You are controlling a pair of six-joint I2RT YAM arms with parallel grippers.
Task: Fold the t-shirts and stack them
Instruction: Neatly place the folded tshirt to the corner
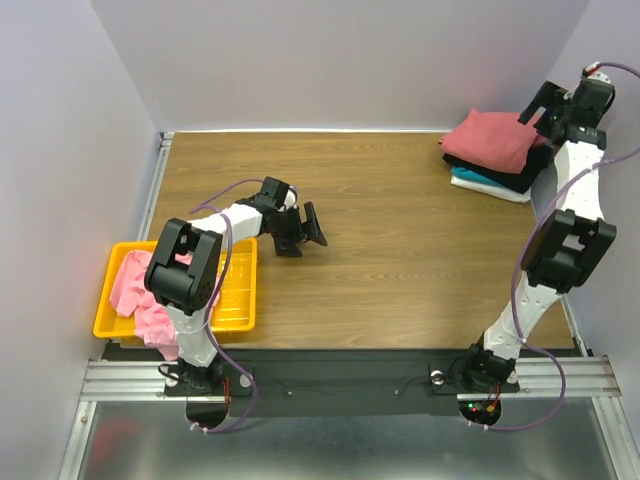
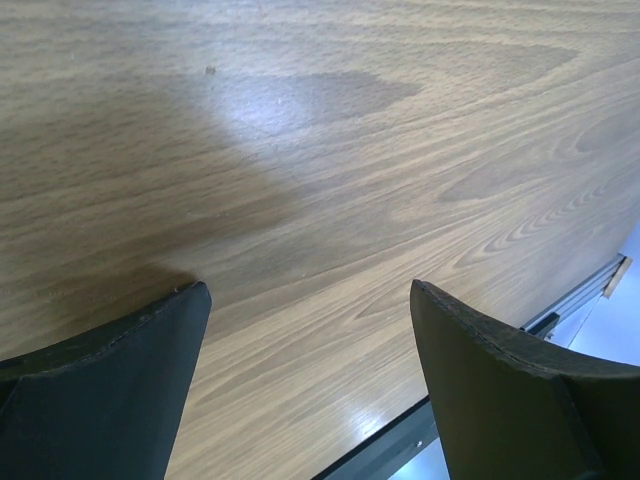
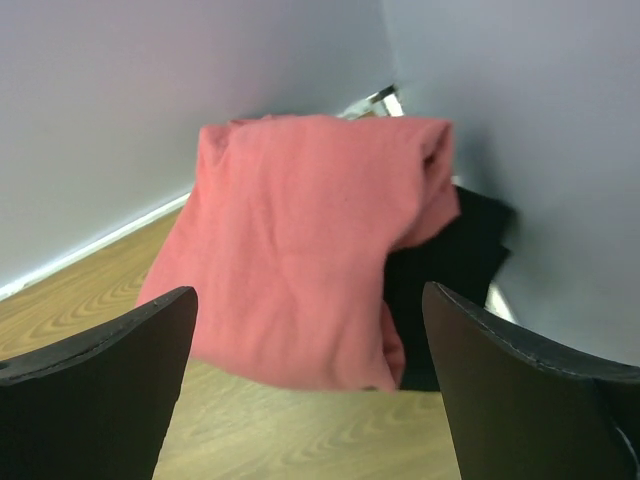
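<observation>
A folded dusty-red t-shirt [image 1: 488,140] lies on top of a stack at the table's back right, with a black t-shirt [image 1: 522,172] under it. My right gripper [image 1: 541,112] hovers open and empty just above the stack's right end. In the right wrist view the red shirt [image 3: 300,230] and the black shirt [image 3: 455,265] lie ahead of the open right gripper [image 3: 308,290]. A crumpled light pink t-shirt [image 1: 140,295] lies in the yellow basket [image 1: 240,300]. My left gripper [image 1: 305,236] is open and empty over bare wood, as the left wrist view [image 2: 310,300] shows.
Teal and white folded cloth [image 1: 478,181] lies at the bottom of the stack. The basket stands at the front left, beside the left arm. Walls close the back and both sides. The table's metal edge rail [image 2: 575,305] shows in the left wrist view.
</observation>
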